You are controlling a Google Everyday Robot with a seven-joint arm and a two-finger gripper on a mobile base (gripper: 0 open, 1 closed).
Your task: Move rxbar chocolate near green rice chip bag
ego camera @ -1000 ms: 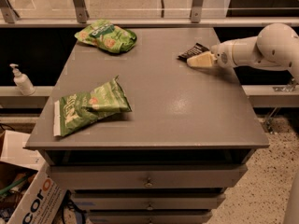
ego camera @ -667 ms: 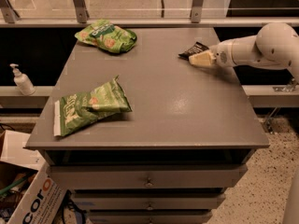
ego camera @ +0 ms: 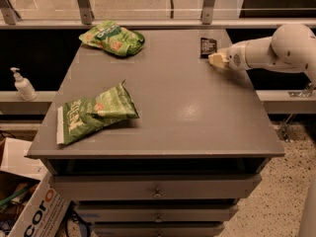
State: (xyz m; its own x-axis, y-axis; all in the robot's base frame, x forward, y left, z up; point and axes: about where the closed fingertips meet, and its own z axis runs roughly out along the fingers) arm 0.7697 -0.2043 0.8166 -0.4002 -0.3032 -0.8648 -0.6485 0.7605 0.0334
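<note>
Black-brown rxbar chocolate (ego camera: 208, 47) flat, long axis front-to-back, gripper (ego camera: 217, 59) just beside its near-right corner, jaws' state untellable.

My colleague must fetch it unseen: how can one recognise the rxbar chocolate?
On the grey table, look at the far right corner, just beside the pincer. The rxbar chocolate lies flat there: small, dark and rectangular, unlike the green rice chip bag and the flatter green bag.

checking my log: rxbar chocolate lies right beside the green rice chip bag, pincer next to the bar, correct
No: in the camera view the rxbar chocolate lies well apart from the green rice chip bag, with the pincer next to the bar.
</note>
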